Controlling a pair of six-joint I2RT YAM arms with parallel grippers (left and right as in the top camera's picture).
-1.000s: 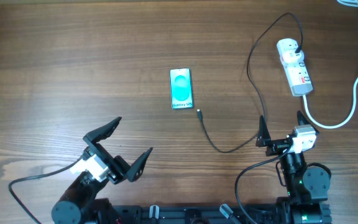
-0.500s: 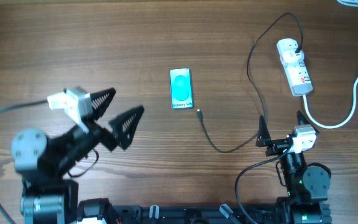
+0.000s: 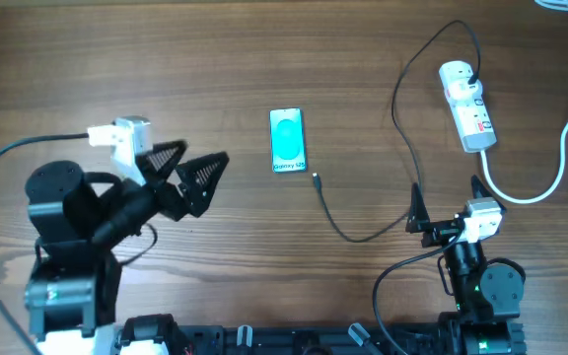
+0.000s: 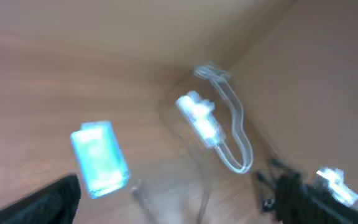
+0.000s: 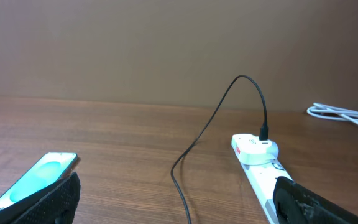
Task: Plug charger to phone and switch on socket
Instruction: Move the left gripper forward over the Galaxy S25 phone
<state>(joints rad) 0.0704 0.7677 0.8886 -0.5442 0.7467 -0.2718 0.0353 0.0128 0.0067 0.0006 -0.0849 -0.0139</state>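
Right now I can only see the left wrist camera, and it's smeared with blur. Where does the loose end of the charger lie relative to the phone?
Observer: In the overhead view, the charger connector lies on the table just off the lower right corner of the phone. It is close to the phone's white-strip end but not touching it.
Operator: Is its other end plugged in?
Observer: Yes. The right wrist view shows it dropping into a white plug that sits on top of one end of the socket.
Operator: And the right arm?
Observer: The right gripper is by the table's near edge, with its jaws open and empty.
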